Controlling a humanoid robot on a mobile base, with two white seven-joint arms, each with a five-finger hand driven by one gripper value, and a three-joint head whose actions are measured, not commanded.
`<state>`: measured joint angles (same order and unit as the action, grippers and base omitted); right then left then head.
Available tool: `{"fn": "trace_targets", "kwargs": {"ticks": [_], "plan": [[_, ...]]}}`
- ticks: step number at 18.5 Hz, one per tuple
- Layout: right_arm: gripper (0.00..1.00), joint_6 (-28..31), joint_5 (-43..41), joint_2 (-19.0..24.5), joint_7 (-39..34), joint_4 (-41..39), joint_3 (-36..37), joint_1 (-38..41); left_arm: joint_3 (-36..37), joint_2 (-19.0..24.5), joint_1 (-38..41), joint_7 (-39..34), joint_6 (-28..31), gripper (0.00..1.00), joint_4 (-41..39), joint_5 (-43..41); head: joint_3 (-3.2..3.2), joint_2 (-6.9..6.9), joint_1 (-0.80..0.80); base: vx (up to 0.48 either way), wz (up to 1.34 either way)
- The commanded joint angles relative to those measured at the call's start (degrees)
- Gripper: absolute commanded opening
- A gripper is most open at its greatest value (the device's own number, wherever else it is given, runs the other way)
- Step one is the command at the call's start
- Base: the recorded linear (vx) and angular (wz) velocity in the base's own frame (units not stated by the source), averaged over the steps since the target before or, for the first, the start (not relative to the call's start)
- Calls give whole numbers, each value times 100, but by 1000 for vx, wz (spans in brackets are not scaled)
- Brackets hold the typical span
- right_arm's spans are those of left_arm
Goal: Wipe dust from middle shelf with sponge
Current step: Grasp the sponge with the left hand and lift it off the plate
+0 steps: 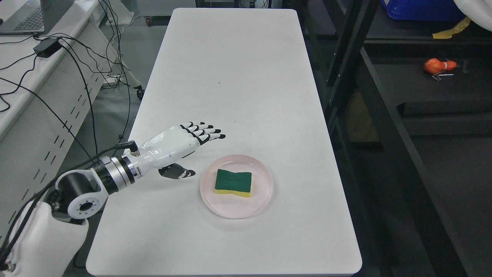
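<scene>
Reaching in from the lower left, the white-shelled left robot hand hovers over the long white rectangular surface, its black-jointed fingers stretched out flat and holding nothing. Just beside it to the right sits a round pale pink plate carrying the green-topped, yellow-bottomed rectangular sponge. Dark metal shelving stands along the surface's right side.
</scene>
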<state>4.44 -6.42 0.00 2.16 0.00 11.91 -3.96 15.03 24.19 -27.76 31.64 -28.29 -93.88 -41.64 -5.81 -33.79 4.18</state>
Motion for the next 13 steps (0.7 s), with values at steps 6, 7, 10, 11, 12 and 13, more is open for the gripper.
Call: {"fn": "trace_targets", "kwargs": {"ticks": [6,7,10,11,12,13], "plan": [[100,-5,0,-100,-5,-100,-5,0,2495,-45,-1144,70,-212,93,880,-1065,0,0,0,0,0],[100,-5,0,-100,-5,-100,4,0,2548,-141,-1144,70,-221,93,924,-1065,0,0,0,0,0],[100,-5,0,-100,-5,-100,-5,0,2715,-317,-1144,70,-221,93,951,-1152,0,0,0,0,0],[100,-5,0,-100,-5,-100,4,0,2724,-388,-1127,70,-221,93,1003,-1214,0,0,0,0,0],[100,-5,0,-100,-5,-100,-5,0,2724,-423,-1127,70,-213,92,1012,-1223,0,0,0,0,0],[100,-5,0,-100,-5,-100,4,0,2724,-441,-1100,88,-212,91,1012,-1223,0,0,0,0,0]]}}
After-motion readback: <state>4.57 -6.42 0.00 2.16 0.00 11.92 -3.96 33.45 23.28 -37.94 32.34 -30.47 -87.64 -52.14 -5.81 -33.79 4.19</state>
